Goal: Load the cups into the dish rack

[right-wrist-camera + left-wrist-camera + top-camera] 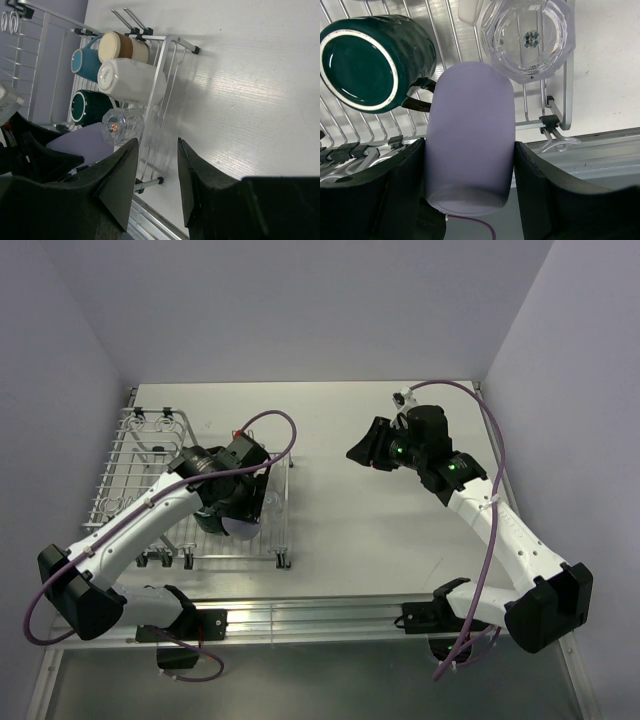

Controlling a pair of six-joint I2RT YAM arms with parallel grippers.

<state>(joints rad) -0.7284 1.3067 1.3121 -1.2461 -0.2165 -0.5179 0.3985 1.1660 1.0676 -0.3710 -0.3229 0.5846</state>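
Five cups [131, 78] racked. Sixth, lavender cup [470, 140], clamped in left gripper [469, 150] over dish rack [555, 120] corner, between dark teal mug [370, 60] and glass tumbler [530, 37]. Right gripper [157, 165] parted, empty. Risk: lowering could knock tumbler or snag mug handle.

Smooth matt on lavender cup [470, 145], glossy glaze on teal mug [360, 60], clear glass for tumbler [530, 37], shiny metal wire for rack [530, 123], matt worktop [605, 65].

White table [370, 510]; dish rack [135, 452] stands on left half.
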